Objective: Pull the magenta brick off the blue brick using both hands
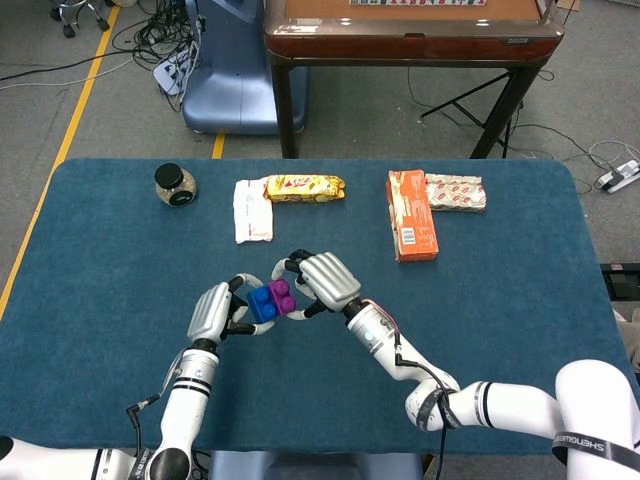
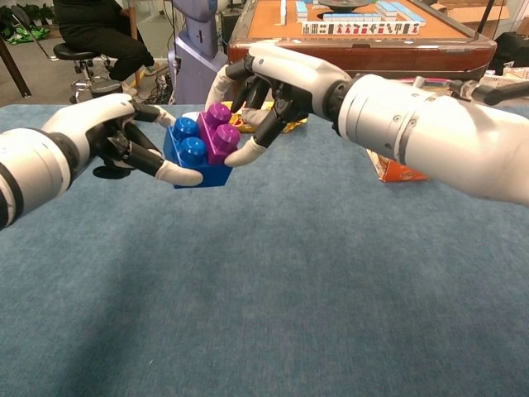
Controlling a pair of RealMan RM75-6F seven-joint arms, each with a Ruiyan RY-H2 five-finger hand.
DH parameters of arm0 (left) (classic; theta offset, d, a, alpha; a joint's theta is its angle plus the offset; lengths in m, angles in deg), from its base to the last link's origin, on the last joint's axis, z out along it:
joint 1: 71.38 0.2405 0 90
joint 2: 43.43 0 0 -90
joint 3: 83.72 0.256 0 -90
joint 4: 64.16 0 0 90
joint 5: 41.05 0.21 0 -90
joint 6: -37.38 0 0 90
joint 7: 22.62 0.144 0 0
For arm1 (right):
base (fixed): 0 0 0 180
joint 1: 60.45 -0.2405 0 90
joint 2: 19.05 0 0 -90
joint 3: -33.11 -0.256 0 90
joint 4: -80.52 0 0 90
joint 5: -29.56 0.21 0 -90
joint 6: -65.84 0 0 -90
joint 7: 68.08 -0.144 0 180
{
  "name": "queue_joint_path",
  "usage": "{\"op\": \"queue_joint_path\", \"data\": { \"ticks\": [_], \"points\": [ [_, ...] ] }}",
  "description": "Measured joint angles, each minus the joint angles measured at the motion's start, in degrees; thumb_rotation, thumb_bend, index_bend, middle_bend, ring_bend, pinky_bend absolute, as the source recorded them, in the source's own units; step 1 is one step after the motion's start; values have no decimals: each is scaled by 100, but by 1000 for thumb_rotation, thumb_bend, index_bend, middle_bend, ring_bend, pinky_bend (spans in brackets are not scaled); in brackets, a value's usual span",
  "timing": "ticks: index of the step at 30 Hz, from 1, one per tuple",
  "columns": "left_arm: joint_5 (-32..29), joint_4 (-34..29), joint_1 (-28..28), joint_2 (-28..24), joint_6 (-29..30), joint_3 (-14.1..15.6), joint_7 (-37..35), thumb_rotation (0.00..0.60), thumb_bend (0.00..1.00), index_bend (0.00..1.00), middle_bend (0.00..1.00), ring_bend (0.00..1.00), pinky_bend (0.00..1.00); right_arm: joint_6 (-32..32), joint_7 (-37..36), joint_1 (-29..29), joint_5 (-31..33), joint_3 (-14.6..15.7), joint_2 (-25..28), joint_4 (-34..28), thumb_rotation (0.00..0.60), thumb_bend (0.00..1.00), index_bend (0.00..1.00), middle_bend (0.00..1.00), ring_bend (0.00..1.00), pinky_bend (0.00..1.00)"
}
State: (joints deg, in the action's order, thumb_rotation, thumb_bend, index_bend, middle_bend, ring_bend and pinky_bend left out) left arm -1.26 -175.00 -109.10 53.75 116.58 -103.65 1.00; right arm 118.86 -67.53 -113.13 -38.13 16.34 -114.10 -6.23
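A magenta brick (image 2: 218, 135) (image 1: 283, 296) sits pressed onto the right half of a larger blue brick (image 2: 190, 155) (image 1: 262, 303), and the pair is held above the blue tablecloth. My left hand (image 2: 107, 136) (image 1: 213, 312) grips the blue brick from the left, thumb under its front edge. From the right, my right hand (image 2: 277, 83) (image 1: 325, 281) pinches the magenta brick between thumb and fingers. The two bricks are still joined.
At the back of the table (image 1: 500, 300) lie a dark-lidded jar (image 1: 176, 185), a white packet (image 1: 251, 211), a yellow snack bar (image 1: 303, 187), an orange box (image 1: 411, 214) and a red-white packet (image 1: 455, 192). A wooden mahjong table (image 1: 410, 30) stands beyond.
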Motion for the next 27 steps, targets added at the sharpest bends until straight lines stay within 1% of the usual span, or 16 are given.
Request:
{"op": "queue_joint_path", "data": {
  "ticks": [13,27],
  "points": [
    [36,91,7,81,-22,57,47,600,0,689,1000,1000,1000,-132,-574,87,-155,-4,117,-35,600,195,714,1000,1000,1000],
    [40,234,87,109,-112,154,31,600,0,690,1000,1000,1000,-139,-884,192,-277,20,221,-45,600,194,714,1000,1000,1000]
  ]
}}
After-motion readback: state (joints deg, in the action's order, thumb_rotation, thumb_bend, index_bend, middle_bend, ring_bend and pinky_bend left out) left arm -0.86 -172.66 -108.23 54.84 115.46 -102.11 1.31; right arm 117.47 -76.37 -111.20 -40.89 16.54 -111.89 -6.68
